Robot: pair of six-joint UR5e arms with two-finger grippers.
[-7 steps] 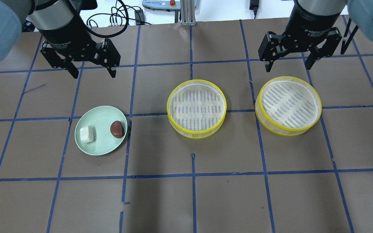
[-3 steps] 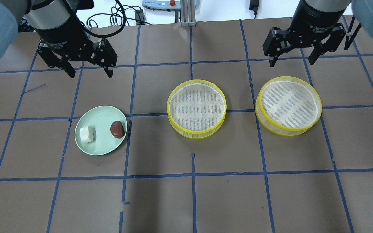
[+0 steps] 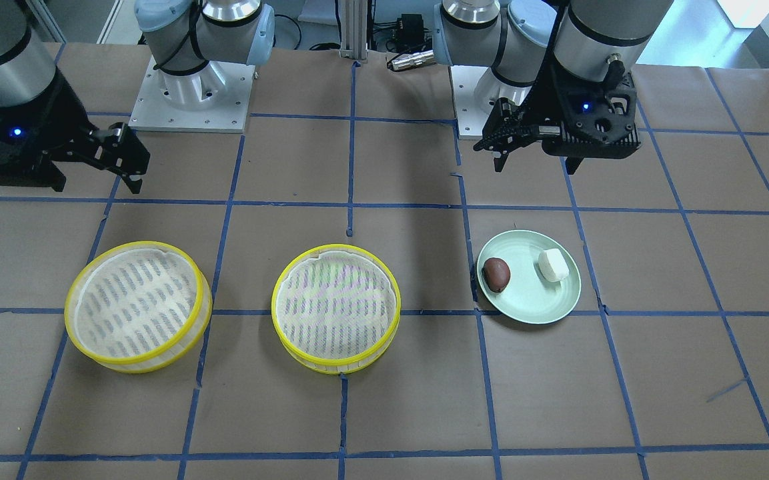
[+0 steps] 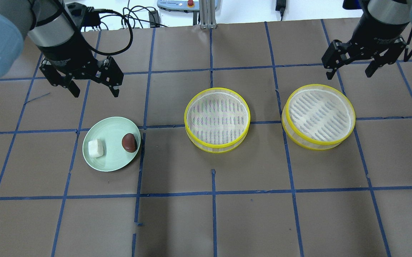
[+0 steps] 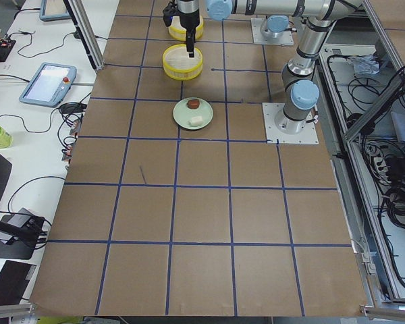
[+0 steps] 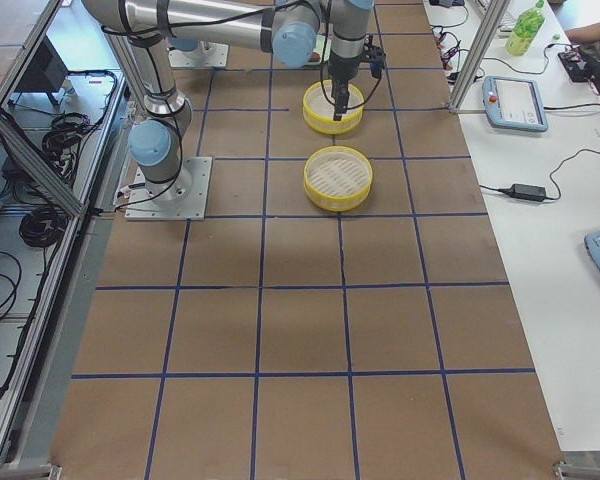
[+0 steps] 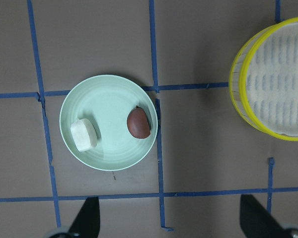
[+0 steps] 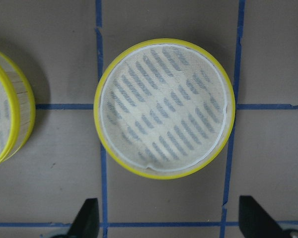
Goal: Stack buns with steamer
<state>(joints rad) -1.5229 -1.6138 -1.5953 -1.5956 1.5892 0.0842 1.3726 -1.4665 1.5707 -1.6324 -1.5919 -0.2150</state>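
I see left gripper released, jaws spread wide, hovering over the bench just behind the plate. Plate sits left of ctr w/ both buns on it: white bun on its left side, red-brown bun on its right near the rim, the two apart. Mid steamer at bench ctr, right steamer next to it, not touching. Right gripper also released, jaws wide, hovering behind right steamer's far rim.
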